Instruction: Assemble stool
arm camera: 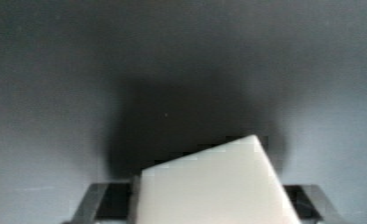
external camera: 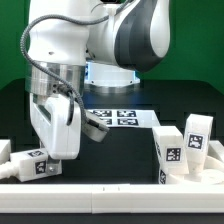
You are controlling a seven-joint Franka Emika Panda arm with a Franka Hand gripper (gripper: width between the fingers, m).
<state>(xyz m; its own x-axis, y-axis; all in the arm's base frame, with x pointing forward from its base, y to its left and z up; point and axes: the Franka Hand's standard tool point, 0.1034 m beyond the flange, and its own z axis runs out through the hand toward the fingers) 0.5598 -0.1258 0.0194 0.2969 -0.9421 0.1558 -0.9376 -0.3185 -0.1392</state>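
Two-finger pincer (arm camera: pixel 205 205) at near left, fingers clamped on a white plastic block-like stool leg (arm camera: pixel 212 175), low over the black table (external camera: pixel 120 172), two more tagged white legs (external camera: pixel 167 152) upright at right, flat white marker board (external camera: pixel 115 118) farther back.

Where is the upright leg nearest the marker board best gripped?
Probably the upper half of the upright leg, across its flat side faces, from straight above: it stands on end with its top free, and a second leg stands close at the exterior view's right.
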